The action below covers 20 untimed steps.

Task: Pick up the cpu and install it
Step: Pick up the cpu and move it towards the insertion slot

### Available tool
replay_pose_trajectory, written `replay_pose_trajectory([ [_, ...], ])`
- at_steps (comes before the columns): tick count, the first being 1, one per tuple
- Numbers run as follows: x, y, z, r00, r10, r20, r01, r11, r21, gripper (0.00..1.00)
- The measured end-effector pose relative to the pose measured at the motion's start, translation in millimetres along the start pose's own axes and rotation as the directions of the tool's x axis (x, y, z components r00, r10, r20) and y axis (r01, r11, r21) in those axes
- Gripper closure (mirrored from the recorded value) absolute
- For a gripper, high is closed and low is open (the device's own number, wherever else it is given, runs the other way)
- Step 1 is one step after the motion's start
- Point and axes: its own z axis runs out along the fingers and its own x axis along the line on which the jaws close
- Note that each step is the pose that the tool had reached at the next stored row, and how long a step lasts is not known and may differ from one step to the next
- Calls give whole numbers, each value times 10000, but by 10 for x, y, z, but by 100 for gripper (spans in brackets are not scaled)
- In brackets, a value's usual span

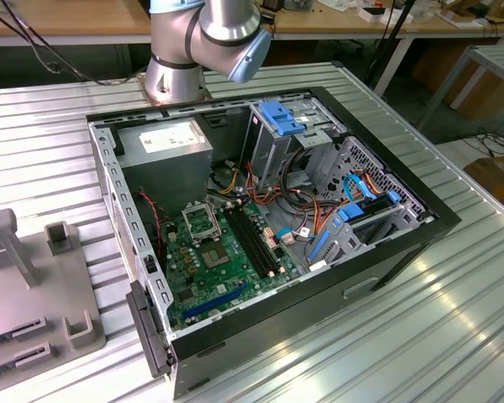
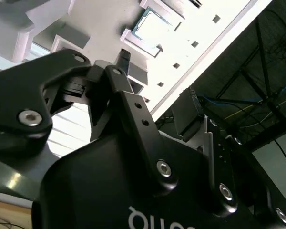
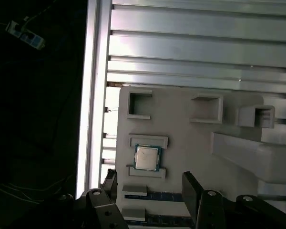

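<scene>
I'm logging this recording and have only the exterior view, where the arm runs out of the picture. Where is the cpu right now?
Observer: In the first wrist view the cpu lies flat on the grey fixture plate, between two raised bars.
Operator: Is the gripper on it?
Observer: No. The gripper hovers over the plate, apart from the cpu.
Operator: And the fingers?
Observer: The fingers stand open with nothing held; the plate shows through the gap.

text: none legible | power supply label (image 1: 170, 137): print too small
</scene>
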Motion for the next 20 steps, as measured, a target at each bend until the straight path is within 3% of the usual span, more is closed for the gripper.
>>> replay_pose_trajectory([
  [1, 0, -1, 18, 10000, -3, 0, 3, 10000, 0, 34],
  [3, -2, -3, 84, 10000, -5, -1, 5, 10000, 0, 34],
  [13, -9, -12, 289, 10000, -13, -1, 13, 10000, 0, 34],
  [16, -13, -17, 408, 10000, -17, -1, 17, 10000, 1, 34],
  [20, -17, -22, 516, 10000, -21, -2, 21, 10000, 0, 34],
])
